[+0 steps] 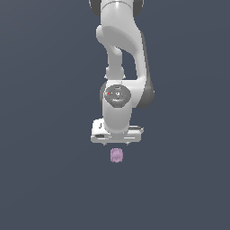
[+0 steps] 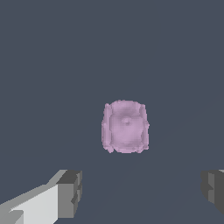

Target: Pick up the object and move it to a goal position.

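Below my pincer lies the object; jaws spread wide, empty, so they can straddle it.

surface: flat dark slate-blue ground | on it: pale pink-lilac object — bumpy, roundish

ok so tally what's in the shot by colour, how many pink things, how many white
pink-lilac: 1, the small bumpy object, lying free below the spread fingers
white: 1, the robot arm with its gripper
total: 2
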